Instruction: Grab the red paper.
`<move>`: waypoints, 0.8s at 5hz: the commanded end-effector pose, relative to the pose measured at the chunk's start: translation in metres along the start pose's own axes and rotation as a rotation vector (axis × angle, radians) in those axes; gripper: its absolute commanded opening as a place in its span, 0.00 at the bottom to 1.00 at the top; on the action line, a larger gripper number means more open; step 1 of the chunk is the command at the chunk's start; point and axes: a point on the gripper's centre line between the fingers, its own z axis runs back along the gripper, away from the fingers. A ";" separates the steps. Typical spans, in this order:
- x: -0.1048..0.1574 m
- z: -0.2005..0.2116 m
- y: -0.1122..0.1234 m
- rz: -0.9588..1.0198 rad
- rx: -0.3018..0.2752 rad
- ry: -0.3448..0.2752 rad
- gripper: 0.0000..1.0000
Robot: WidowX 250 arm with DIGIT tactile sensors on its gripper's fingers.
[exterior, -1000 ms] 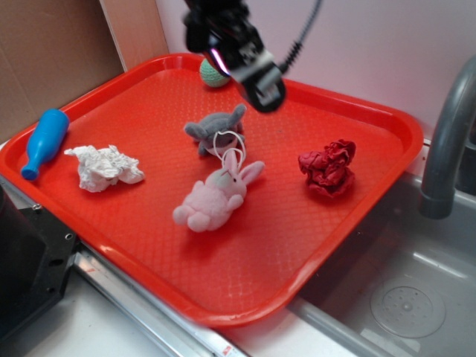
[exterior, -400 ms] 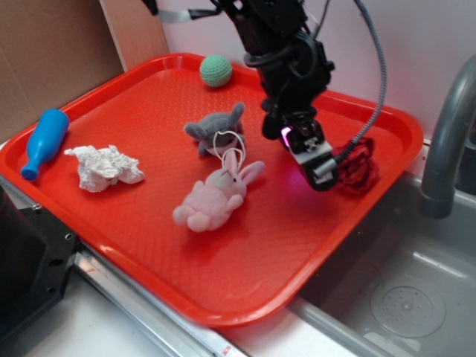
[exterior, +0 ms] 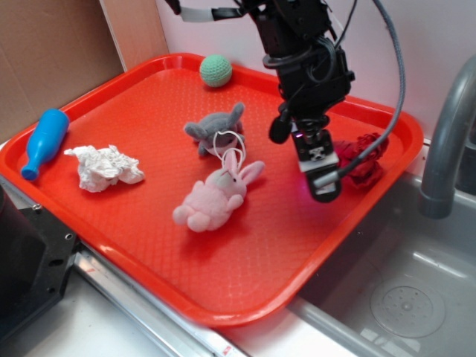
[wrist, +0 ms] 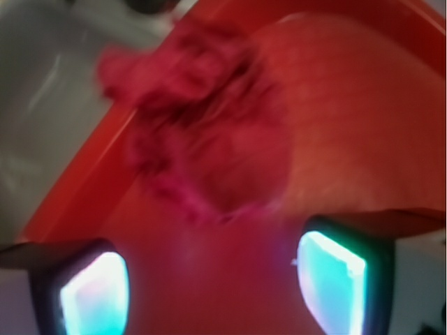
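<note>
six loose things lie on the orange-red tray (exterior: pixel 149 245), which sits beside a grey sink (exterior: pixel 401 297) with a curved faucet (exterior: pixel 446 134) at its right. the red paper (exterior: pixel 362 158), a crumpled dark crimson ball, rests near the tray's right rim, close to the faucet. the gripper (exterior: pixel 321 169) hangs tilted just beside it on the left, partly covering it in the exterior view. in the wrist view (blurred) the red paper (wrist: pixel 202 132) fills the middle of the frame ahead of the gripper (wrist: pixel 209 286), and the two fingertips (wrist: pixel 91 289), glowing teal at the bottom corners, stand wide apart with bare tray between them; nothing is held, and the paper lies beyond the tips rather than between them.

toward the tray's middle a pink plush rabbit (exterior: pixel 214 197) lies on its side, with a grey plush animal (exterior: pixel 214 128) just behind it, a white cord loop between the two. a white crumpled paper ball (exterior: pixel 104 166) sits well to the left, and a blue plastic bottle (exterior: pixel 43 141) lies on the left rim. a green knitted ball (exterior: pixel 215 71) rests near the far edge. a grey cable (exterior: pixel 394 82) arcs from the arm down toward the gripper.
</note>
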 end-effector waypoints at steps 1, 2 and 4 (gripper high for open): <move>0.038 0.048 -0.004 -0.101 0.112 -0.054 1.00; 0.045 0.035 0.002 -0.119 0.116 -0.038 1.00; 0.036 0.001 -0.011 -0.213 0.056 0.015 1.00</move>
